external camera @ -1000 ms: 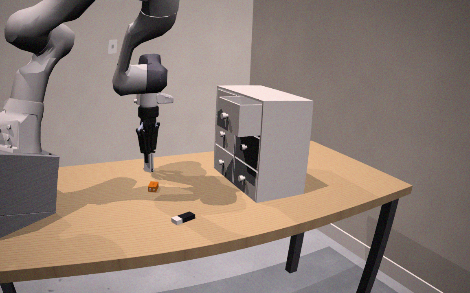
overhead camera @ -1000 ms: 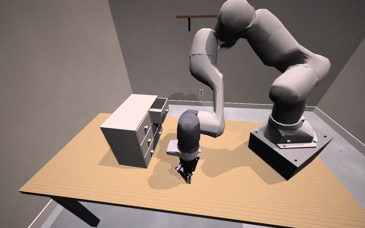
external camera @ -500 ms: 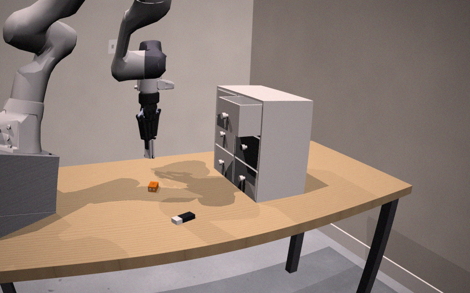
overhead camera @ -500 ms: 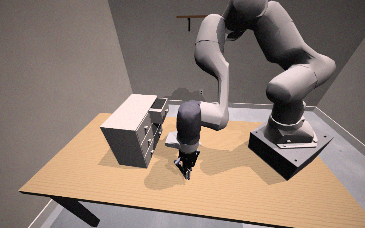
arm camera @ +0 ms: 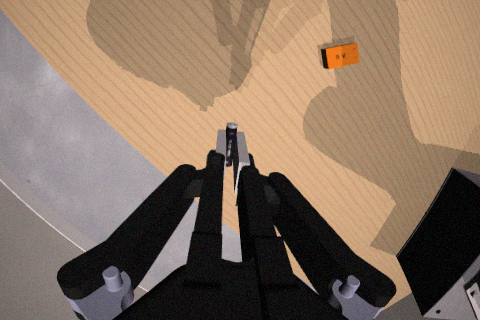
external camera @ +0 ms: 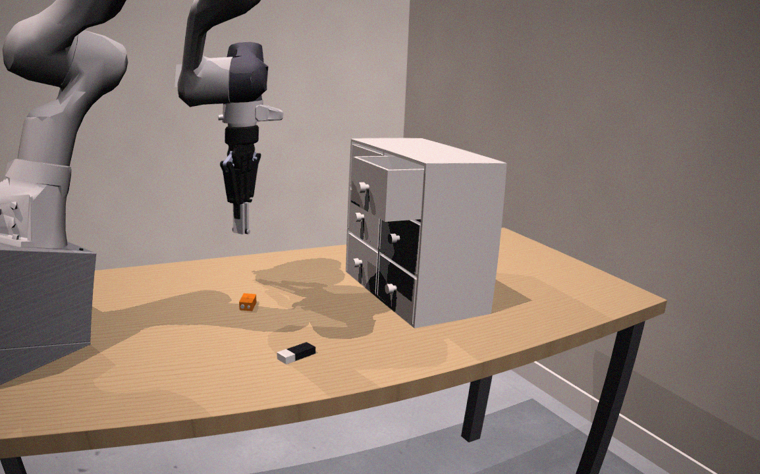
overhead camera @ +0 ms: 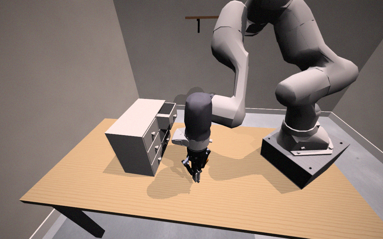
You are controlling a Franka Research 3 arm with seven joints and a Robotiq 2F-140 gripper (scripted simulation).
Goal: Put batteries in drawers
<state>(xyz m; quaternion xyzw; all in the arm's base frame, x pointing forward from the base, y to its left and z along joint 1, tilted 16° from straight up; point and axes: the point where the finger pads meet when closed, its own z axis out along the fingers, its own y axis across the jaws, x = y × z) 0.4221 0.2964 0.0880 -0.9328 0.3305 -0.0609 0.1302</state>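
Note:
My gripper [overhead camera: 197, 177] [external camera: 242, 226] [arm camera: 229, 143] is shut on the AAA battery [arm camera: 231, 135], a thin dark stick between the fingertips. It hangs well above the table, left of the chest in the exterior view. The nine-volt battery [external camera: 247, 301] [arm camera: 340, 55], a small orange block, lies on the table below and a little right of the gripper. The white chest [overhead camera: 136, 119] [external camera: 459, 236] has its top-row right drawer [overhead camera: 166, 114] [external camera: 394, 182] pulled out partway and open on top. The other drawers look pushed in.
A black-and-white block [external camera: 296, 352] lies on the table nearer the front edge, past the nine-volt battery. The robot's grey base [overhead camera: 299, 157] [external camera: 17, 294] stands on the table's other end. The wooden table [overhead camera: 246, 201] [external camera: 488, 330] ends close behind the chest.

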